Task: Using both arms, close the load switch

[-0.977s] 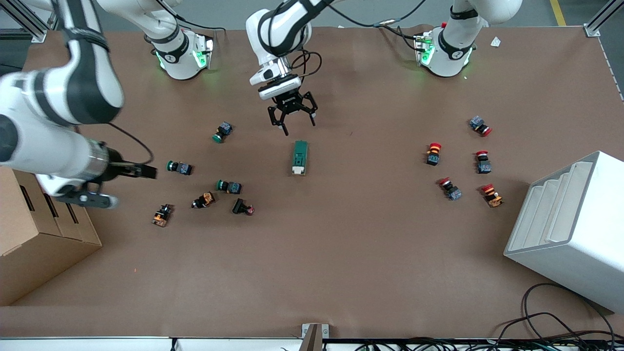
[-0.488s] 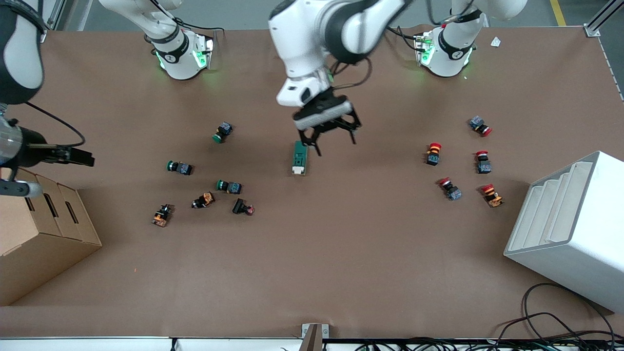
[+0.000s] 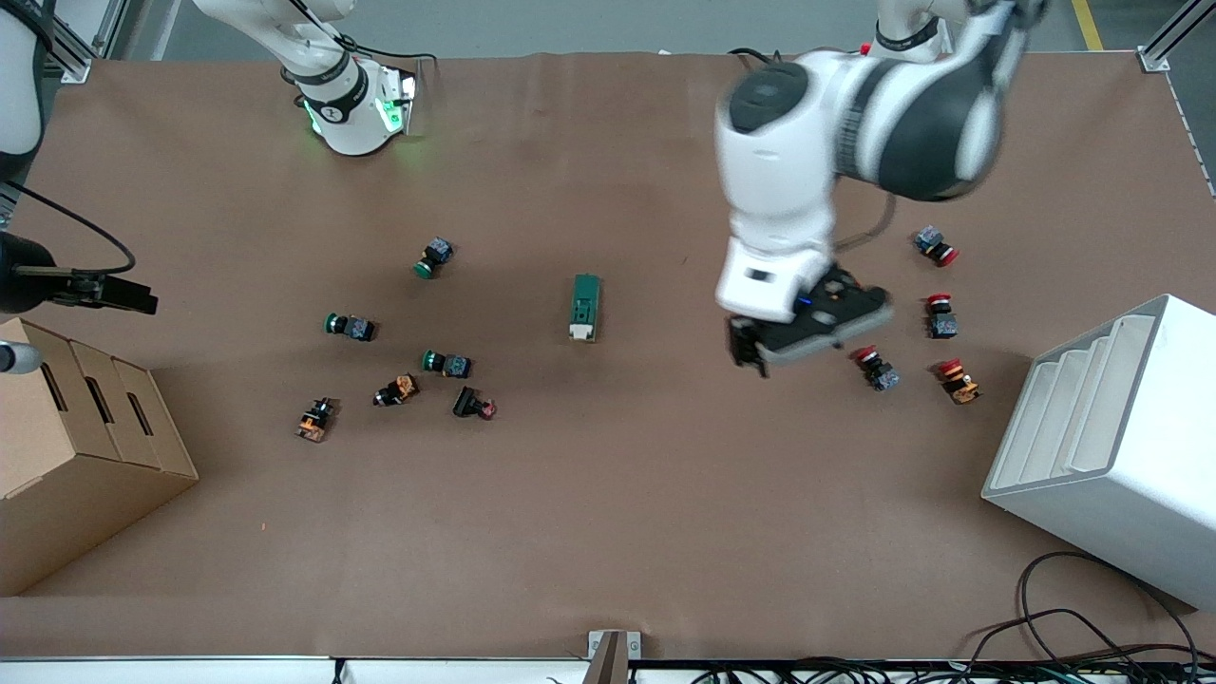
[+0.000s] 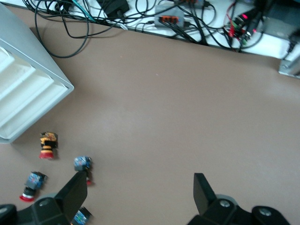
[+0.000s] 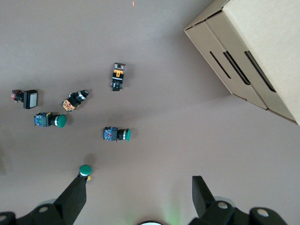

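The load switch [image 3: 585, 306], a dark green block with a cream end, lies alone on the brown table near its middle; neither wrist view shows it. My left gripper [image 3: 806, 334] hangs over the red push-buttons [image 3: 879, 369] toward the left arm's end, well away from the switch. In the left wrist view the left gripper [image 4: 139, 197] is open over bare table. My right arm [image 3: 38, 275] is pulled back over the cardboard box at the right arm's end. The right gripper [image 5: 139, 199] is open over table near a green push-button [image 5: 85, 169].
Green and orange push-buttons [image 3: 446, 363] lie scattered toward the right arm's end, red ones [image 3: 942, 315] toward the left arm's end. A cardboard box [image 3: 76, 446] and a white stepped rack [image 3: 1111, 446] stand at the two ends. Cables [image 3: 1092, 627] trail at the near corner.
The left gripper has swung from just above the load switch out to over the red push-buttons. The right arm has drawn back farther toward the cardboard box. The switch has not moved.
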Tool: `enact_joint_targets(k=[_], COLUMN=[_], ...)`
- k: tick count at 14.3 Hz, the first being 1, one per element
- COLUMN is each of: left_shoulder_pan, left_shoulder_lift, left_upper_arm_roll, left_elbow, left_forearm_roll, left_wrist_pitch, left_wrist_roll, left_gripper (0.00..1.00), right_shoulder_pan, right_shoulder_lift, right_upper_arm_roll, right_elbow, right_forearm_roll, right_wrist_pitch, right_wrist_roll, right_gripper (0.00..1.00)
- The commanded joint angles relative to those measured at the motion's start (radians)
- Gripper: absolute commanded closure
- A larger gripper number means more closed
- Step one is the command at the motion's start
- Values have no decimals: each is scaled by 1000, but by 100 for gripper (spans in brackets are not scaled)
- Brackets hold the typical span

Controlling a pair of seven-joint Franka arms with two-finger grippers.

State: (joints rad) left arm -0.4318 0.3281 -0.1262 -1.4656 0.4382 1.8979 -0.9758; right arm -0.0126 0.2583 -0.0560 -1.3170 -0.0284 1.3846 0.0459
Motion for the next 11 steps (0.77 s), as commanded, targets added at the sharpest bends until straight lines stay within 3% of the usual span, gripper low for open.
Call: enact_joint_targets(k=[1,6,11], left_shoulder_pan=[105,220,364], left_shoulder_lift=[-17,-73,-144], left_upper_arm_roll=[-16,7,-1], left_elbow=[31,47,33], left_forearm_roll=[-74,-214,-317], left_wrist_pitch=[-5,-11,-100], left_wrist_roll=[155,389,546], left_gripper=[0,0,0], right_shoulder_pan=[-20,-12,-7], right_shoulder_lift=[9,-1,-102], right_upper_arm_roll=[22,33,28], right_elbow=[61,62,-14], right_forearm_roll=[-15,33,47], right_wrist_pitch=[-45,-101,-84], right_wrist_roll=[-8,2,-3], right_gripper=[0,0,0])
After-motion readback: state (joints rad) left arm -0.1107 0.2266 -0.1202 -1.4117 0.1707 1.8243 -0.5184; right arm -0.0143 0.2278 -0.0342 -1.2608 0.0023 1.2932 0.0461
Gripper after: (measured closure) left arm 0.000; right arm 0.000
